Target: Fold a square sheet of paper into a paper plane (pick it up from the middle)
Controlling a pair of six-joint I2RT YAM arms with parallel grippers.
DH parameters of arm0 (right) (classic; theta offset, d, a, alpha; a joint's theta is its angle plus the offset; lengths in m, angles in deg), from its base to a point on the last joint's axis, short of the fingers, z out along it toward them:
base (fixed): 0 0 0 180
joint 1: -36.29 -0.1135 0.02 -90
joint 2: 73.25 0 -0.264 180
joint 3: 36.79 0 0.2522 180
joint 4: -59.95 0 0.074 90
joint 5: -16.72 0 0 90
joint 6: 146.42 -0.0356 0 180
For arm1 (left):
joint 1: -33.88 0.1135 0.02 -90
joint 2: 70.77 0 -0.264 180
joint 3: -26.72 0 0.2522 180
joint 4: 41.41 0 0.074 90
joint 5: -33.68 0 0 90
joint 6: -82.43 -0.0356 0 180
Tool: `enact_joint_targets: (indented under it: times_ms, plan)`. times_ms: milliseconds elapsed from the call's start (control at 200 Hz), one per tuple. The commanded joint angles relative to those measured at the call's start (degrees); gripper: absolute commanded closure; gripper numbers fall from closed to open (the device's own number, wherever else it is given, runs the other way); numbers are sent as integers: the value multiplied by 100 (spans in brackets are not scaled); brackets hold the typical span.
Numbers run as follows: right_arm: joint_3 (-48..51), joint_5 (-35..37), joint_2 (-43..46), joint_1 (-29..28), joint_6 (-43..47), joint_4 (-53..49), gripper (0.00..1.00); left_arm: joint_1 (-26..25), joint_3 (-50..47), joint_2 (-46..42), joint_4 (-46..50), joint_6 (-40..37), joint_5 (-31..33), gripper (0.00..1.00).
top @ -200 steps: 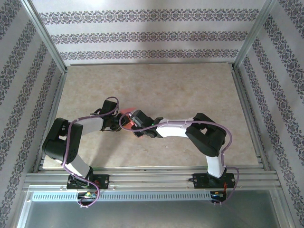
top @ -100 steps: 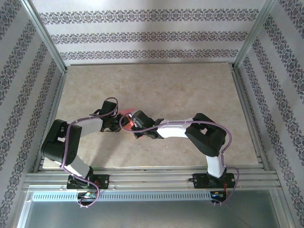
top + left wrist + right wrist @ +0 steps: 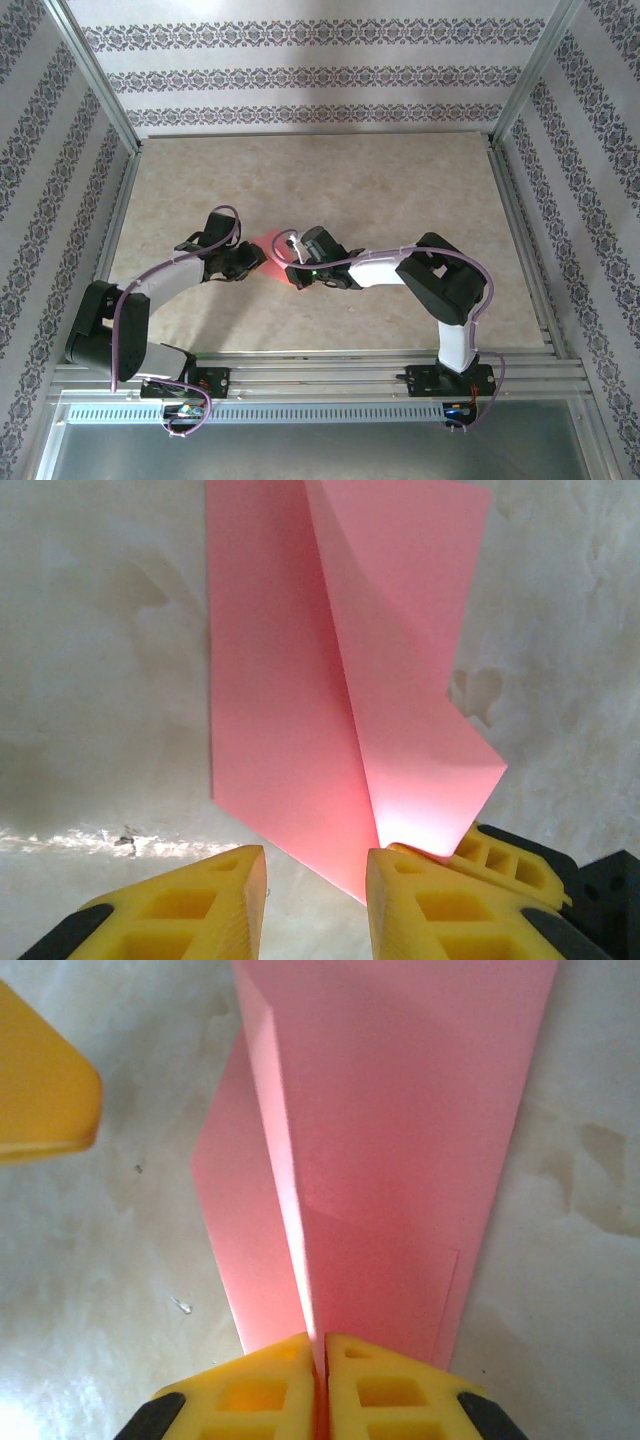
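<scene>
The pink sheet of paper [image 3: 272, 243] lies on the table between both grippers, folded lengthwise with one flap standing up along a crease [image 3: 290, 680]. My right gripper [image 3: 318, 1345] is shut on the near end of that raised fold [image 3: 400, 1160]. My left gripper [image 3: 315, 865] faces it from the opposite end, open. The paper's pointed corner lies on the table between its yellow fingers [image 3: 200, 900], against the right one. In the top view, the left gripper [image 3: 255, 258] and right gripper [image 3: 292, 262] meet at the paper near the table's middle.
The beige table [image 3: 400, 190] is bare beyond the arms. Patterned walls and metal frame posts [image 3: 95, 90] close it in on three sides. A left fingertip [image 3: 40, 1090] shows at the upper left of the right wrist view.
The right gripper has closed on the paper's raised fold and turned a little. The left arm has drawn back and raised its gripper a little, its elbow dropping toward the near edge.
</scene>
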Motion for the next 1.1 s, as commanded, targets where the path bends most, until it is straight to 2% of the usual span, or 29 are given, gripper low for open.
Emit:
enact_joint_targets:
  times_ms: [0,240,635,1099]
  plan:
    - [164,-552,74,119,-445,537,87,-106,-67,93,-282,-48,-409,67]
    - [477,-584,251,287,-861,699,87,-325,274,610,-655,-1,-584,67]
    - [1359,41,973,571,-1222,816,86,-702,777,1286,-1068,73,-776,67]
    - [1497,-802,640,932,-2003,1438,83,-926,904,1758,-1573,270,-959,64]
